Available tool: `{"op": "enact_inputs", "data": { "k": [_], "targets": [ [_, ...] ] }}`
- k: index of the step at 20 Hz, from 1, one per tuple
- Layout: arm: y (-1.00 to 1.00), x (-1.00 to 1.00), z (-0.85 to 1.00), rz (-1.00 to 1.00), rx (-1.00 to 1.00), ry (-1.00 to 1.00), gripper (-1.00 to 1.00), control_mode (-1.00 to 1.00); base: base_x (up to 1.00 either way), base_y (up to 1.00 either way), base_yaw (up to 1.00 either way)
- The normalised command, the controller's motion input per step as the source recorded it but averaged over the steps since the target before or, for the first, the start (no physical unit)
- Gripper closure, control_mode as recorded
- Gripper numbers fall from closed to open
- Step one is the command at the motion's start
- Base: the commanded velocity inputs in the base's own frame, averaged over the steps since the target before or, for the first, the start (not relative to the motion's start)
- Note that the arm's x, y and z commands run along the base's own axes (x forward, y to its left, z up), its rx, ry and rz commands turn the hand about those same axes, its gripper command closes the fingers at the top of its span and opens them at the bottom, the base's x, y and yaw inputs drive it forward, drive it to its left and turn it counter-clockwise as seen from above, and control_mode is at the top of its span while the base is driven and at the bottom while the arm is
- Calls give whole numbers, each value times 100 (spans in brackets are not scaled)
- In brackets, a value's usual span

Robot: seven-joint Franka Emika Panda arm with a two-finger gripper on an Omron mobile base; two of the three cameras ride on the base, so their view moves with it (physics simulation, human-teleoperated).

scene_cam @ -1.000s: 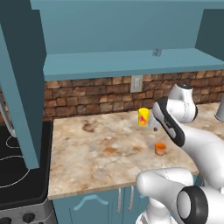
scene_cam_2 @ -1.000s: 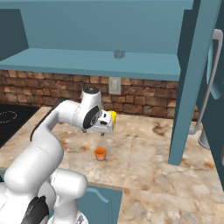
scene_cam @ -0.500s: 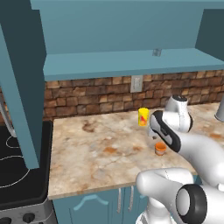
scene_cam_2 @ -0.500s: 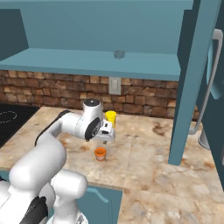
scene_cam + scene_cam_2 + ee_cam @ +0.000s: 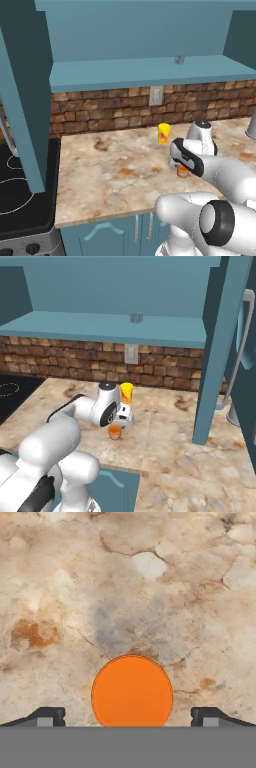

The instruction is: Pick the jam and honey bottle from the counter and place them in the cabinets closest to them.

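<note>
The jam (image 5: 132, 690) is a small squat orange jar standing upright on the beige marbled counter (image 5: 75, 587). From the base cameras the jam (image 5: 183, 172) (image 5: 115, 432) sits just in front of the arm's hand. My gripper (image 5: 129, 714) hangs right above it, pointing down, jaws open wide with one fingertip on either side of the jar and not touching it. The gripper (image 5: 179, 162) (image 5: 121, 420) holds nothing. Above the counter (image 5: 110, 175) runs the teal shelf of the cabinets (image 5: 140, 70) (image 5: 100, 326). The honey bottle is the taller yellow container behind the jam.
The taller yellow honey bottle stands behind the jam near the brick wall. A small grey object (image 5: 179, 60) (image 5: 134, 318) rests on the shelf. An open teal door (image 5: 220, 346) hangs at the right, another (image 5: 22, 90) at the left over the stove (image 5: 20, 190).
The hand has come down from above the yellow honey bottle's height to just over the jam. Its jaws stayed open. The jam and the honey bottle have not moved.
</note>
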Motion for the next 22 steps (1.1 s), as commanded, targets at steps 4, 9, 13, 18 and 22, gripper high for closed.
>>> {"op": "enact_inputs", "data": {
  "k": [4, 9, 13, 18, 22],
  "targets": [
    [-1, 3, -39, 0, 0, 0, -100, -100, 0, 0, 0],
    [0, 3, -41, 0, 0, 0, -100, -100, 0, 0, 0],
    [0, 4, -33, 0, -1, -1, 100, -100, 0, 0, 0],
    [0, 0, 2, 0, 0, -1, 100, -100, 0, 0, 0],
    [0, -7, 50, -2, 1, 0, 100, -100, 0, 0, 0]
  ]
}}
